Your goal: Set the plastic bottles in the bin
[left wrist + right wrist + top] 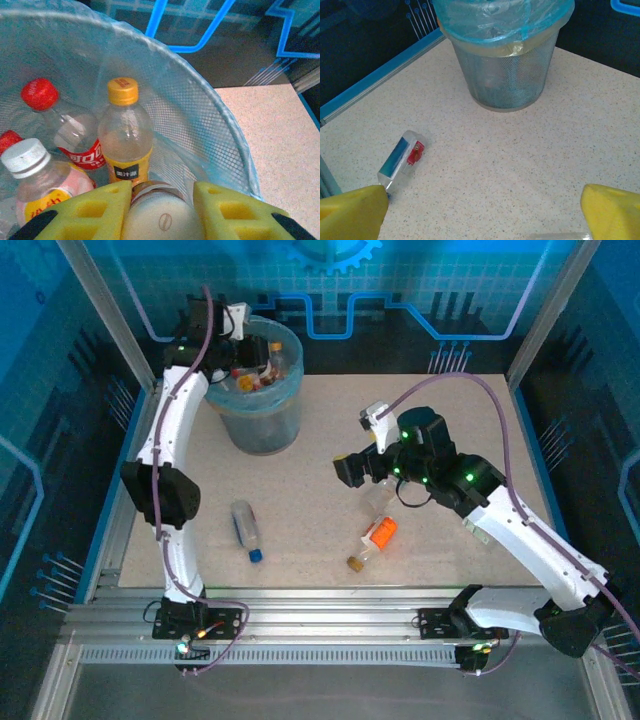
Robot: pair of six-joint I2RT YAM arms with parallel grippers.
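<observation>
Far left: L gripper [234,322] hangs over the bin [262,420], yellow pads [95,210] clamped on a pale bottle [160,222] w/ a brown neck, its brown end pointing ahead of the fingers and down into the bin. Four bottles stand packed below: two red-capped bottles [65,130], a white-capped bottle [35,175] and an orange-capped bottle [125,145].

This looks like the drop step. It is best done by opening the jaws only once the whole bottle sits inside the rim. Aim for the gap to the right of the orange-capped bottle so it doesn't bounce off a cap. Then lift straight up, so the pads don't snag the blue liner [505,20].

Centre: a blue-capped bottle [246,528] lies on its side on the table [330,400], well apart from the bin, not yet collected.

Right: R gripper [352,468] hovers w/ jaws wide and empty. Just beside it lie a clear bottle [378,500] and, nearer the arm bases, an orange-labelled bottle [378,533]. Either is probably its next pick. The grip should go across the body at mid-length, since round bottles lying flat tend to roll.
</observation>
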